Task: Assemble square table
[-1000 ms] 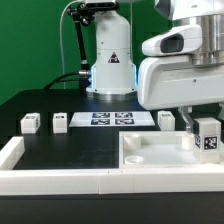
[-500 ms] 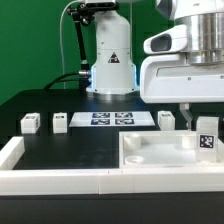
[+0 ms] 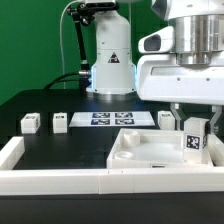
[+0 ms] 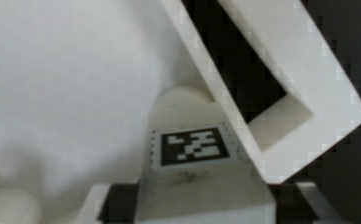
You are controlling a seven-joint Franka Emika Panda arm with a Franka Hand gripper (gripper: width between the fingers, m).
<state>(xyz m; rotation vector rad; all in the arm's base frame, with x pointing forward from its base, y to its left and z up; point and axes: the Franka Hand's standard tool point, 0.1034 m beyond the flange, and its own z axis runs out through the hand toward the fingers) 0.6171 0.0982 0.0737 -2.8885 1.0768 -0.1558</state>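
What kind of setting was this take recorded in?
Most likely a robotics lab bench. A robot arm's base stands at the back of a black table, a marker board lies on it, and the gripper holds a tagged white leg post.

The square table (image 3: 150, 160) and leg post (image 3: 193, 143) are smooth, matt white plastic; the table (image 3: 60, 145) is matt black; the arm's casing (image 3: 185, 75) looks glossy white.

One square slab (image 3: 150, 152), four leg posts (image 3: 30, 123) (one tilted), one marker board (image 3: 112, 118)
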